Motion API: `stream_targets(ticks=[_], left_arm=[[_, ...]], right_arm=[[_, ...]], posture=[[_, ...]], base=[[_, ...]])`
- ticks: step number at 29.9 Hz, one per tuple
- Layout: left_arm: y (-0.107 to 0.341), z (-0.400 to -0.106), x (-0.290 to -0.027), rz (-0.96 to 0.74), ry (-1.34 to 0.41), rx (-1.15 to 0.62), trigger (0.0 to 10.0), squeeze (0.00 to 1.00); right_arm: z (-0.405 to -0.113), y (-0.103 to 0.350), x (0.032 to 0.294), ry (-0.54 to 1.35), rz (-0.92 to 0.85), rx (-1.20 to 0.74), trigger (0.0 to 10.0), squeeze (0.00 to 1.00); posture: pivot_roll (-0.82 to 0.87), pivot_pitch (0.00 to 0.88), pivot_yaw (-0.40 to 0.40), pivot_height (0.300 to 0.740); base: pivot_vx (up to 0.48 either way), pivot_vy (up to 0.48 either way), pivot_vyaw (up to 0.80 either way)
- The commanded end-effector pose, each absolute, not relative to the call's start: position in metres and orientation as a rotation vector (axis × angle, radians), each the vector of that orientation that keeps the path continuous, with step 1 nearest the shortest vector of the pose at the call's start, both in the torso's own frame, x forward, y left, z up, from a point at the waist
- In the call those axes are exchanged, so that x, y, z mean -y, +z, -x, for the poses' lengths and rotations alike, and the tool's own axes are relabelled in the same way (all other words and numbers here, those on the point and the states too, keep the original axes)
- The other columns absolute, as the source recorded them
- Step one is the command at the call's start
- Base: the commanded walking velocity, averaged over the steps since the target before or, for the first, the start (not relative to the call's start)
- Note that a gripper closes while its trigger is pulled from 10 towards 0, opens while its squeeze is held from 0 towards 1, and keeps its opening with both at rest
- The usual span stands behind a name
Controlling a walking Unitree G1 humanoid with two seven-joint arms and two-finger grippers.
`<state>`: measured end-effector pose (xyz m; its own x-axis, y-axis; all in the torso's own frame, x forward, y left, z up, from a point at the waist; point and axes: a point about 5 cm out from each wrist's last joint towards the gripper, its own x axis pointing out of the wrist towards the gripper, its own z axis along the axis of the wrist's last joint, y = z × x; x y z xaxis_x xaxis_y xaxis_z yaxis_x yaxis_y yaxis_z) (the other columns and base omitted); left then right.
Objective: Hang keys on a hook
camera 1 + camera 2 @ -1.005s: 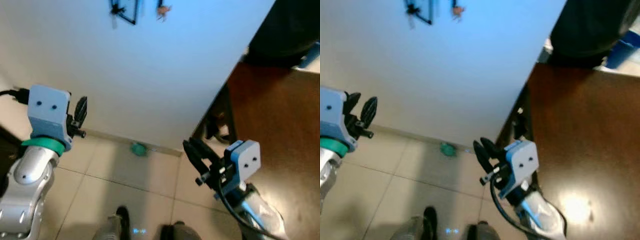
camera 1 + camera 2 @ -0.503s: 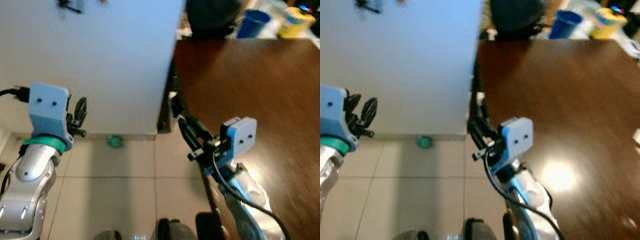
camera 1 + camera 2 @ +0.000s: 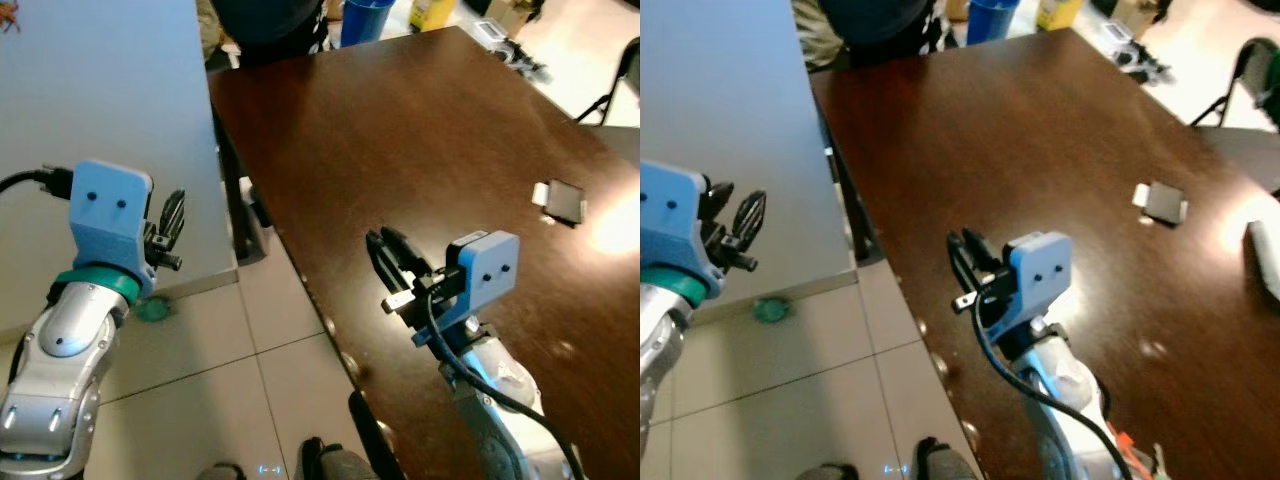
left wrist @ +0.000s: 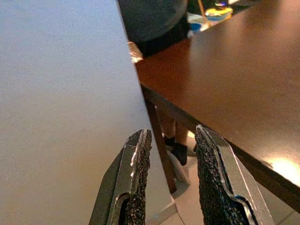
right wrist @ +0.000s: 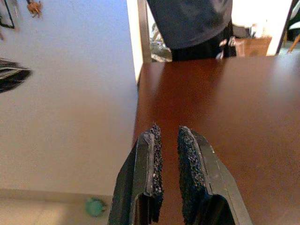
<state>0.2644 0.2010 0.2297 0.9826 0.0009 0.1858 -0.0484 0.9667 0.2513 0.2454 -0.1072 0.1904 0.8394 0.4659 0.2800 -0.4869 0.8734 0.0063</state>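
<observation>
— What is found changed since half a second ago?

— Much more of the brown table (image 3: 400,150) is now taken in, since the head camera has been swung to the right. The white wall (image 3: 100,120) has been pushed to the left of the picture, and the black frame seen on it earlier has been carried out of the head views. The right gripper (image 3: 392,262) is now seen over the table top instead of at its near left edge. A small dark flat thing (image 3: 562,201) on the table at the right has been brought into sight.

— How are the jaws held?

— The right gripper's two fingers (image 5: 151,164) are held a narrow gap apart, and nothing is gripped or touched by them. The left gripper (image 3: 172,222) is raised beside the wall, its fingers (image 4: 136,178) held a little wider apart, with nothing between them.

— Where are the keys and the hook?

— Neither can be told for certain. On the wall, far off in the right wrist view, a small orange thing (image 5: 33,7) is seen hanging beside a dark frame edge (image 5: 5,14); what it is cannot be told.

— What else is about?

— A person in dark clothes (image 5: 192,23) is seen at the far end of the table, with a blue cup (image 3: 365,18) and a yellow container (image 3: 432,12) near. A green ball (image 3: 770,310) lies on the tiled floor (image 3: 220,380) by the wall's foot. The table's dark leg (image 3: 240,215) stands between wall and table.
</observation>
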Motion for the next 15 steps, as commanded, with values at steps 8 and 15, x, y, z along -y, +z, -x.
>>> stream_targets(ticks=[8, 15], left_arm=[[0.24, -0.27, -0.224, -0.273, 0.037, 0.186, 10.0, 0.0], [0.238, -0.267, -0.213, -0.238, -0.103, 0.149, 10.0, 0.0]], right_arm=[[-0.248, 0.187, 0.108, 0.494, -0.055, 0.262, 10.0, 0.0], [-0.252, 0.19, 0.106, 0.494, -0.05, 0.276, 10.0, 0.0]], posture=[[0.02, 0.133, 0.043, 0.74], [0.03, 0.132, 0.041, 0.74]], base=[[0.0, 0.0, -0.8], [0.0, 0.0, -0.8]])
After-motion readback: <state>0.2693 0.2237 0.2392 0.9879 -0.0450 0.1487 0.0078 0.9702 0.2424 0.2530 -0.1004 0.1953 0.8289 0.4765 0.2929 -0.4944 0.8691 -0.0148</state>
